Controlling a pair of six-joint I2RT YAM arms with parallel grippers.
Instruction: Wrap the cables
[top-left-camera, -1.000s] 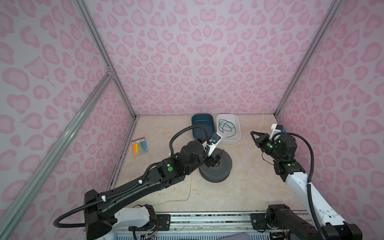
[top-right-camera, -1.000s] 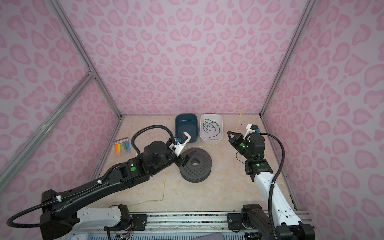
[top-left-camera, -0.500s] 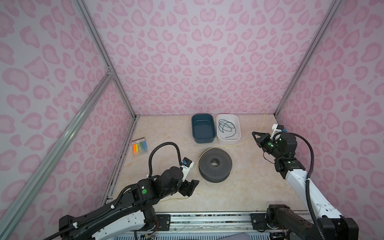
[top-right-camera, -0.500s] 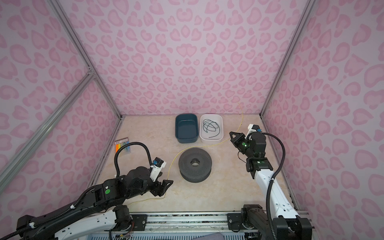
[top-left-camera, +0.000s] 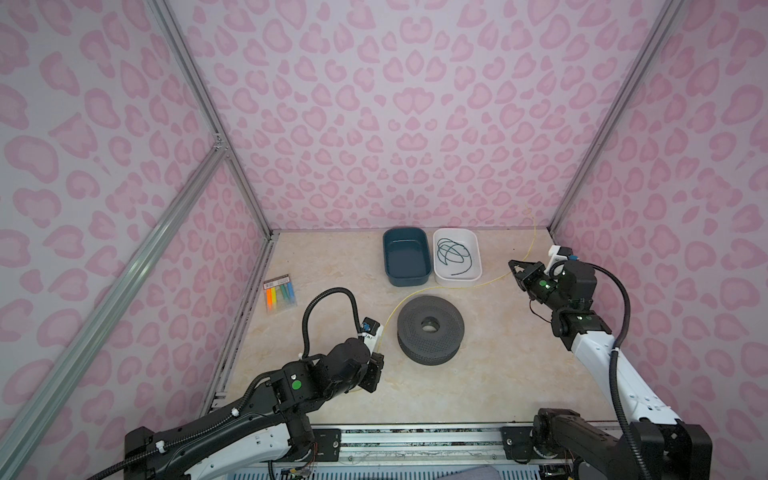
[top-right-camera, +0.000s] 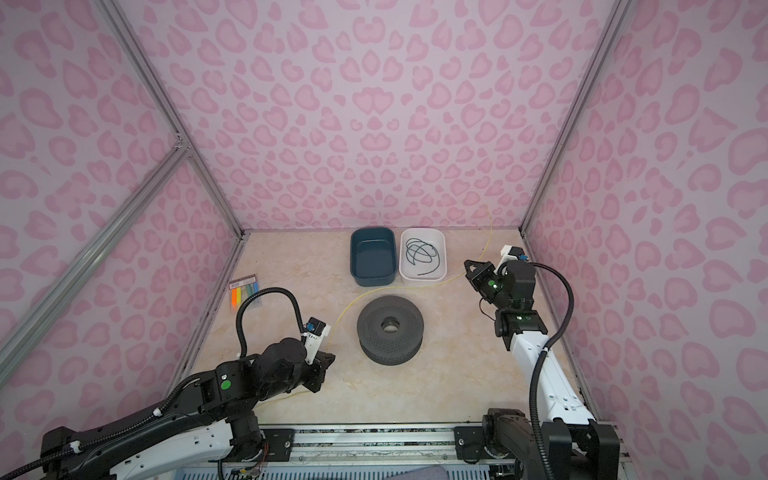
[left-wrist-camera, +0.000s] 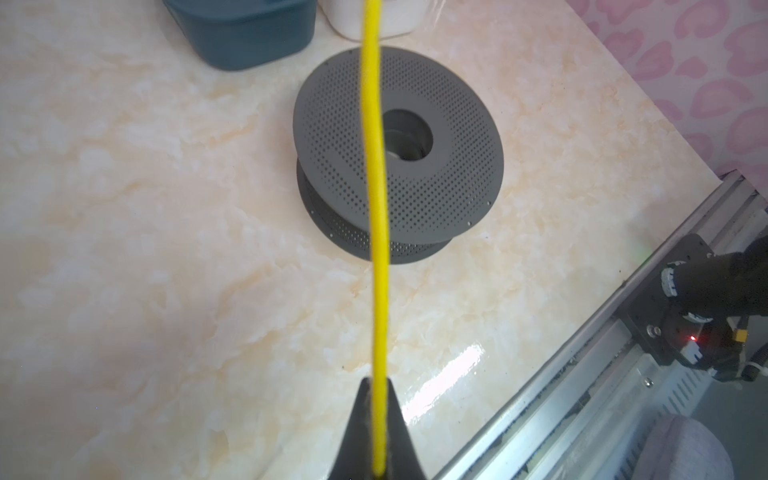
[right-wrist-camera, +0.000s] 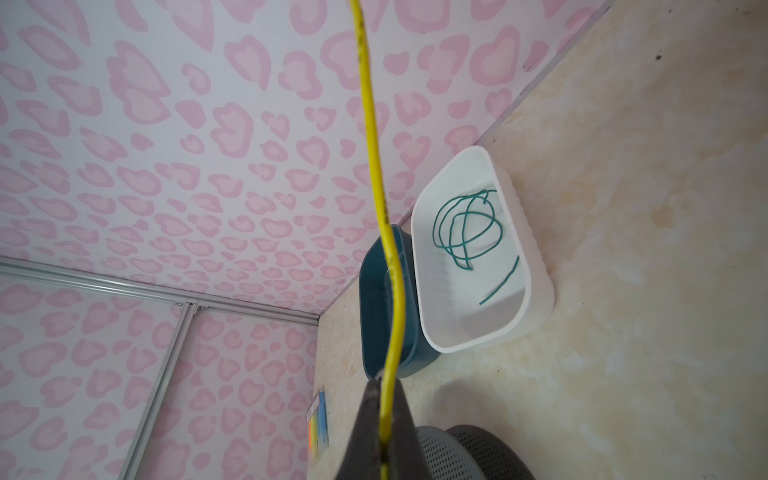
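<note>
The wire (left-wrist-camera: 374, 208) is pinched in the closed left tool (left-wrist-camera: 376, 392), held low over the counter (top-left-camera: 478, 374) near the spool (top-left-camera: 449, 332). It is also gripped by the closed right tool (right-wrist-camera: 383, 386), raised beside the white tray (top-left-camera: 457, 277). Between the tools it is strung just beyond the spool; past the right tool it is trailed up the back wall.

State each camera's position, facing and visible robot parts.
Both top views: high behind the robot, looking down at the table; left arm, right arm, left hand, right hand.
Left wrist: on left arm, facing grey spool; shut hand pinching yellow wire.
Right wrist: on right arm, facing white bin; shut hand pinching wire.
Shared by wrist views: wire, spool, blue bin.
</note>
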